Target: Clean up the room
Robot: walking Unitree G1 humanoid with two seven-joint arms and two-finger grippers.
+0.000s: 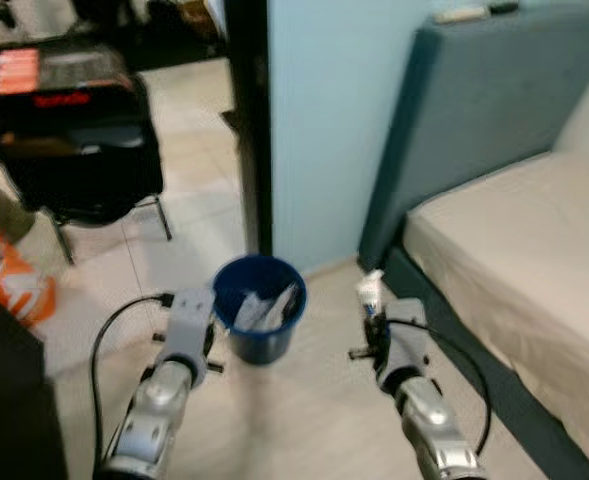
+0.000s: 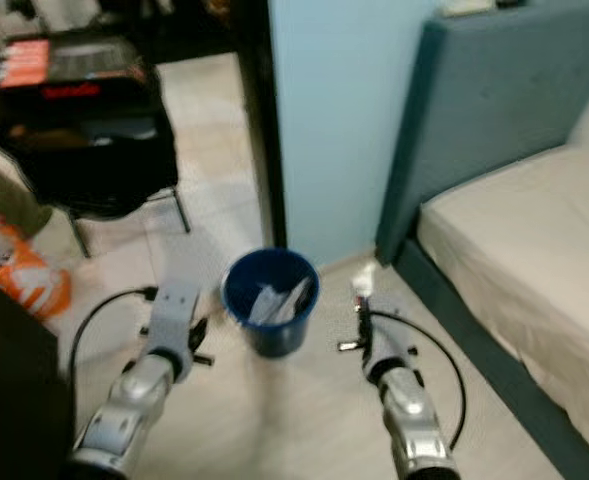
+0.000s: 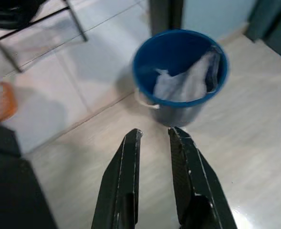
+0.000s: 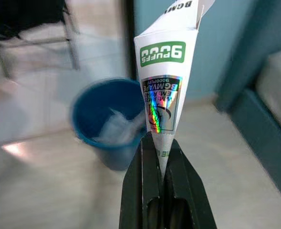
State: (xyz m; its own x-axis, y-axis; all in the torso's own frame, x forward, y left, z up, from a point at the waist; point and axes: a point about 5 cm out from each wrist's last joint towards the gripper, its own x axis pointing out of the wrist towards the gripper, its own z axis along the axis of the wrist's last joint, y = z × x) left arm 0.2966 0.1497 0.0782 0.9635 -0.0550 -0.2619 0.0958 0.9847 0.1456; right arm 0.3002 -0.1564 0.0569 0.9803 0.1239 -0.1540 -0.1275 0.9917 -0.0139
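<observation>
A blue bucket (image 1: 260,308) stands on the pale floor by the light-blue wall, with crumpled white paper (image 3: 188,82) inside it. My right gripper (image 4: 160,143) is shut on a small white carton (image 4: 165,76) with green print and a shiny label. It holds the carton (image 1: 370,290) upright, a little to the right of the bucket. My left gripper (image 3: 153,136) is open with nothing between its fingers, just to the left of the bucket and high over the floor.
A bed with a beige mattress (image 1: 514,260) and a teal headboard (image 1: 474,110) fills the right side. A black chair with a dark bag (image 1: 74,130) stands at the back left. An orange object (image 1: 19,285) lies on the floor at the left. A dark post (image 1: 249,120) rises behind the bucket.
</observation>
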